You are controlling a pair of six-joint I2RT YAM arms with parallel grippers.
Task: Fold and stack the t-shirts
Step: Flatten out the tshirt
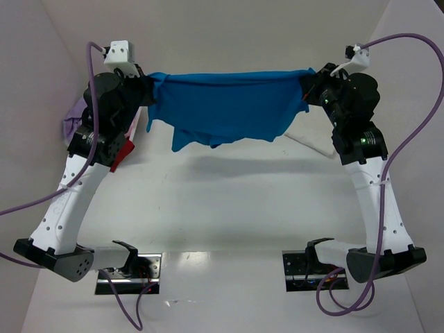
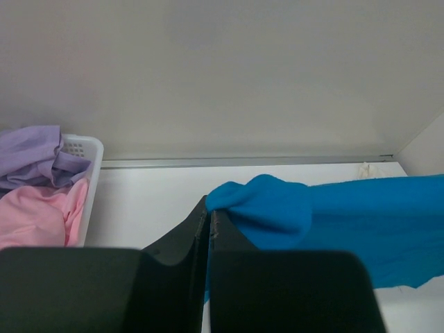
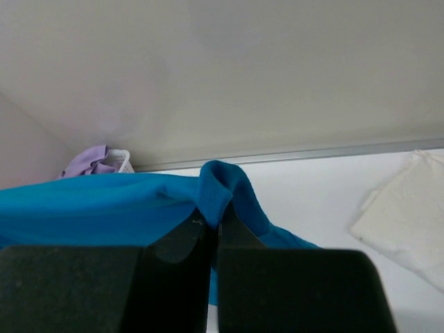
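A bright blue t-shirt [image 1: 222, 104] hangs stretched in the air between both grippers, its lower edge sagging above the table. My left gripper [image 1: 148, 89] is shut on the shirt's left top corner; in the left wrist view its jaws [image 2: 209, 211] pinch a fold of blue cloth [image 2: 277, 205]. My right gripper [image 1: 310, 82] is shut on the right top corner, and the right wrist view shows blue cloth [image 3: 218, 184] bunched over that gripper [image 3: 218, 225]. A white t-shirt [image 3: 406, 218] lies flat on the table at the right.
A white plastic basket [image 2: 89, 149] at the far left holds a lavender shirt [image 2: 31, 156] and a pink shirt [image 2: 38, 215]. From above, lavender cloth [image 1: 71, 121] and a dark red bit [image 1: 122, 155] peek out behind the left arm. White walls enclose the table.
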